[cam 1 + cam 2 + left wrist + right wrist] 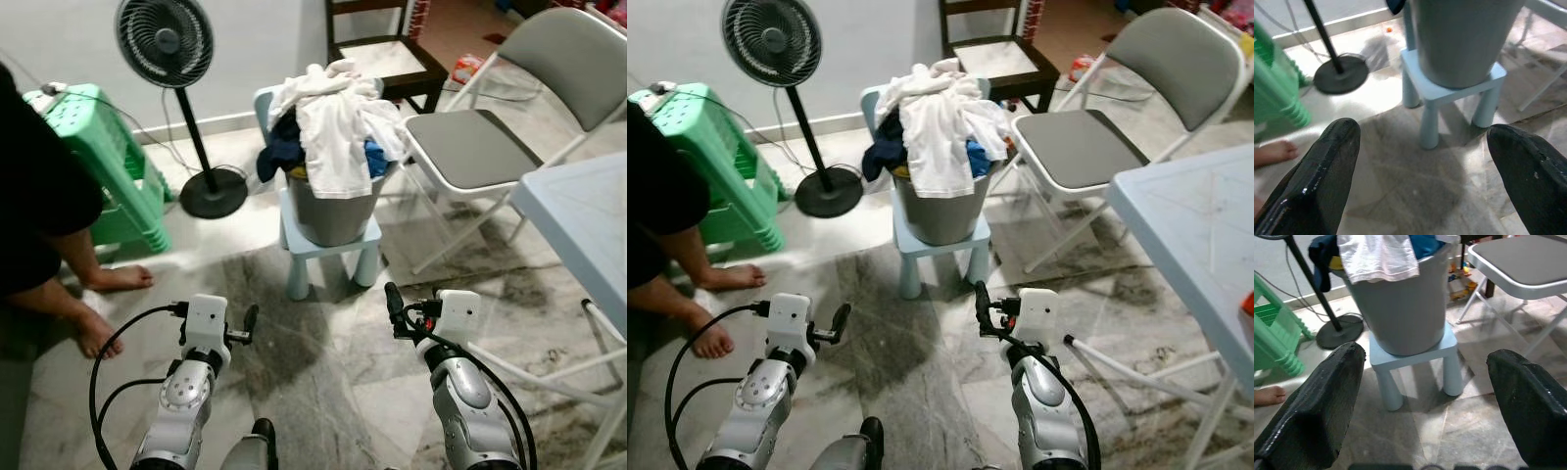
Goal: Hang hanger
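Note:
A grey bucket (333, 211) heaped with laundry stands on a small light-blue stool (328, 250) just ahead of me. A white garment (333, 127) drapes over its rim, with dark blue and bright blue cloth under it. Both arms reach forward, low over the marble floor and short of the stool. My left gripper (1425, 142) is open, with nothing between its black fingers (1327, 161), and it faces the stool's legs. My right gripper (1425, 367) is open too and holds nothing, looking at the bucket (1400, 308) and stool.
A standing fan (167, 39) and a green plastic stool (108, 162) are at the left. A person's bare feet (118, 277) rest on the floor there. A grey folding chair (470, 147) and a light-blue table (588, 215) close the right side. A dark wooden chair (382, 49) stands behind.

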`<state>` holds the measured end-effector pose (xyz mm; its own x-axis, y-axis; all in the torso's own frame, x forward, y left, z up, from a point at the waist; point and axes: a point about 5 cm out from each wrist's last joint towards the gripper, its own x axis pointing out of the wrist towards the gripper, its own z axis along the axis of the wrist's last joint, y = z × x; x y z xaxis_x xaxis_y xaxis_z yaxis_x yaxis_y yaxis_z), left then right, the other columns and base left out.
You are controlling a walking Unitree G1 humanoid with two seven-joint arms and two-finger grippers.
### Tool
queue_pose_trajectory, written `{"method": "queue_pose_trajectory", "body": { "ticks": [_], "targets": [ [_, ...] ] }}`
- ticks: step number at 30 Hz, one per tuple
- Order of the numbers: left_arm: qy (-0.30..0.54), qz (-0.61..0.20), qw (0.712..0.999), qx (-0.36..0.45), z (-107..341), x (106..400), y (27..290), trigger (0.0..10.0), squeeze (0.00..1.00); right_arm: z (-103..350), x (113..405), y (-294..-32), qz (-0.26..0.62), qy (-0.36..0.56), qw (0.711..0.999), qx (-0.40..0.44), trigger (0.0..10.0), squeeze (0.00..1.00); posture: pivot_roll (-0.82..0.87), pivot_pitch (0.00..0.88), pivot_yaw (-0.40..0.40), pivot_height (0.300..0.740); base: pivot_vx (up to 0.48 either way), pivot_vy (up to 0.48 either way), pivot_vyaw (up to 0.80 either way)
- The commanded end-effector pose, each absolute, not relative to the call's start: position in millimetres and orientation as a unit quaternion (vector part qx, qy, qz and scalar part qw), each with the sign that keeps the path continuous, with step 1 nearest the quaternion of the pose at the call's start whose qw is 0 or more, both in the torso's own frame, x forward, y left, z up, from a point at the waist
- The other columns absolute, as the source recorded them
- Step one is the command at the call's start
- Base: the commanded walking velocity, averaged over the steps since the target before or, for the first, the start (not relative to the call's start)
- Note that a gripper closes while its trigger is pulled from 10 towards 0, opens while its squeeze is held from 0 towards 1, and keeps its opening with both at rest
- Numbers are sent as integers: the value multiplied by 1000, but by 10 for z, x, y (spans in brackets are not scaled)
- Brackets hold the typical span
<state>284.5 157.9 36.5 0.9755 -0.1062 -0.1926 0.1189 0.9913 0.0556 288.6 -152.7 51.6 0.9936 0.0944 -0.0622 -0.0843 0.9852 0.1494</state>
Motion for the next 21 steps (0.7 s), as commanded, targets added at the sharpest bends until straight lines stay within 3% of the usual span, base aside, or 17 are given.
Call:
{"method": "queue_pose_trajectory", "body": {
  "ticks": [1, 21],
  "targets": [
    [108, -65, 991, 39, 308, 2808, 1586, 10000, 0, 483, 2858, -1545, 40, 43, 995, 77, 10000, 0, 140, 221, -12, 740, 0, 0, 0],
    [65, -103, 993, 3, 458, 2830, 1509, 10000, 0, 542, 2862, -1554, 46, 29, 996, 68, 10000, 0, 141, 228, -16, 740, 0, 0, 0]
  ]
}}
